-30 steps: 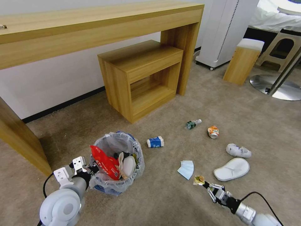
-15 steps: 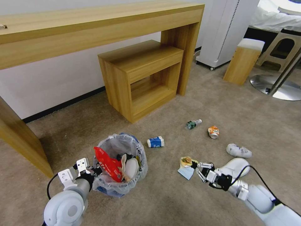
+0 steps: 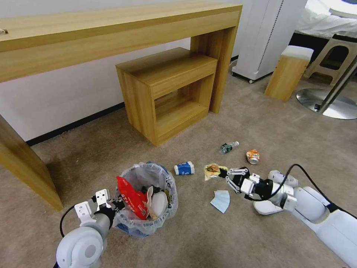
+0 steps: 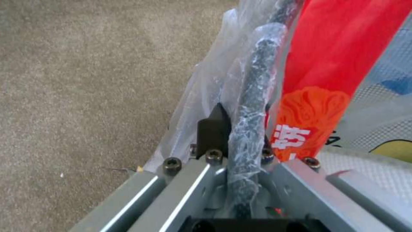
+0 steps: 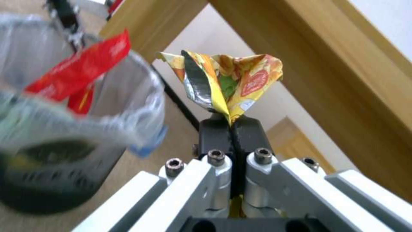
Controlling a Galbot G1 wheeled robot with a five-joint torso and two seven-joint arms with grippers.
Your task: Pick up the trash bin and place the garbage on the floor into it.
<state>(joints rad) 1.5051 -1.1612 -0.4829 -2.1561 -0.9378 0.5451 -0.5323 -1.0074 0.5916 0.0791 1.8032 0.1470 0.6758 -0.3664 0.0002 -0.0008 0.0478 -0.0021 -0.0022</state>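
The bin (image 3: 147, 203) is held off the floor (image 3: 193, 238), its rim clamped by the left gripper (image 3: 113, 204). It lies to the left of the right gripper (image 3: 223, 173), near and a little lower. That gripper is pinched tight on the wrapper (image 3: 212, 170), held clear of the carpet and nearer the bin's open mouth than any loose litter.

It looks like a hotel room: a long wooden desk (image 3: 111, 29), a carpet (image 3: 260, 126), and a white bed (image 3: 327, 22) in the corner.

trash bin (image 3: 148, 203) left | mask (image 3: 221, 201) right (cup (image 3: 184, 168) between, behind)
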